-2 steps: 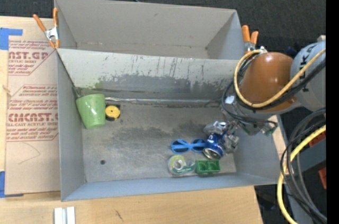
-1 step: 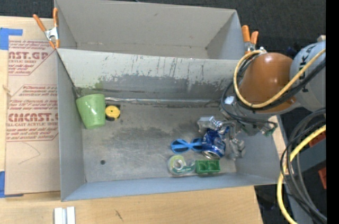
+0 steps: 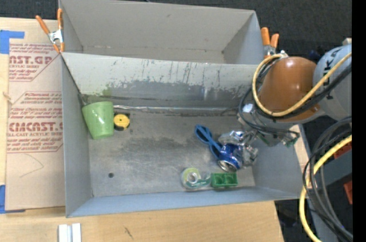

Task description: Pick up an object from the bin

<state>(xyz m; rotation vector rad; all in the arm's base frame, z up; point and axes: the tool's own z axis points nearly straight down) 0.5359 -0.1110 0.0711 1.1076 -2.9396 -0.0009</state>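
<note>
In the lower right of the grey metal bin (image 3: pixel 154 146), the pincer (image 3: pixel 242 143), whose spread cannot be told, sits close against a shiny blue crumpled can (image 3: pixel 230 158) lying just to its lower left.

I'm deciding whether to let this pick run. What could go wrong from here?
The gripper sits low near the bin's right wall, against a shiny blue thing that seems to touch a blue looped thing; it may drag both. The green block and clear ring close by could get knocked. It might also scrape that wall.
</note>
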